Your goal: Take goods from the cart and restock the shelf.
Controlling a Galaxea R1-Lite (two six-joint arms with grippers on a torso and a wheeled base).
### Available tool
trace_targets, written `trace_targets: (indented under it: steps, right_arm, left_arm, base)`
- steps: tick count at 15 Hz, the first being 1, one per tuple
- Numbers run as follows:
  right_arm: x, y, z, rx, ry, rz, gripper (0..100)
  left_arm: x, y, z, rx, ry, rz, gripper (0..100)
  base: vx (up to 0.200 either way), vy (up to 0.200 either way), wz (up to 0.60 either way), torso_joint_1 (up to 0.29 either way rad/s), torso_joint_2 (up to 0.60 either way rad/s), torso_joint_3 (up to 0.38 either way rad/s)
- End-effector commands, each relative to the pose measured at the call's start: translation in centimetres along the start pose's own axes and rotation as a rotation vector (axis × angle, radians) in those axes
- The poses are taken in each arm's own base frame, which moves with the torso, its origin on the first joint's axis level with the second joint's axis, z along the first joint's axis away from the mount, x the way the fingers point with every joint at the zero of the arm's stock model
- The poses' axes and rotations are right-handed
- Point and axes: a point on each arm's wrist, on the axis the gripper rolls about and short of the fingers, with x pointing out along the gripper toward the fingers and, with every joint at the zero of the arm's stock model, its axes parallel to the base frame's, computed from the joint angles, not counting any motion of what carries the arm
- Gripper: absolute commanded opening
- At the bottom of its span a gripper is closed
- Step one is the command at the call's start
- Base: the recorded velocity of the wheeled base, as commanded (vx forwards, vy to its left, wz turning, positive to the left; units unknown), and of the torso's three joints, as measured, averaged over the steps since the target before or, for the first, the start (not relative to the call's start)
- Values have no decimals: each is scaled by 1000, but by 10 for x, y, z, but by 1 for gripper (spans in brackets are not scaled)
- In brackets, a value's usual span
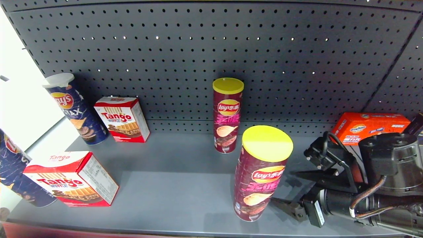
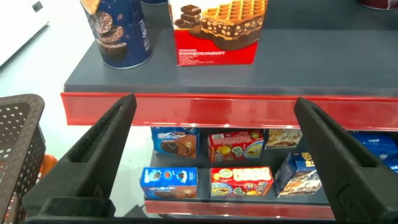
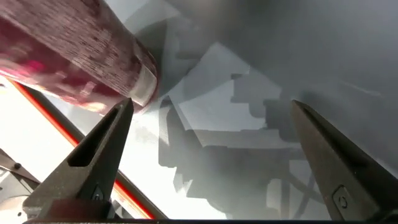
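Front chip can (image 1: 260,173) — maroon, yellow-topped, upright

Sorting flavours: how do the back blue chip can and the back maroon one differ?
The blue can has a white lid, the maroon can a yellow one. The blue can stands left beside a wafer box; the maroon can stands mid-shelf. Both are upright by the pegboard.

Behind the grey shelf (image 1: 172,185) stood a dark pegboard panel (image 1: 211,43), light pricking through some holes; a bright white wall (image 1: 23,99) lay left.
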Motion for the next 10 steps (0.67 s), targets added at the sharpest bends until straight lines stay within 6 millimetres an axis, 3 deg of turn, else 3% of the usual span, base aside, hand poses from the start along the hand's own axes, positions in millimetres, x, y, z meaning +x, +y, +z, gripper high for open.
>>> trace_targets:
  steps: [1,10]
  right_arm:
    - [2,2,1,-5,-2,8,100]
    - [26,20,17,-36,-1,63,100]
  left_arm:
    - [0,0,0,0,1,0,100]
    - [0,0,0,-2,1,0,100]
  base:
    - [0,0,0,0,0,0]
    - [0,0,0,0,0,0]
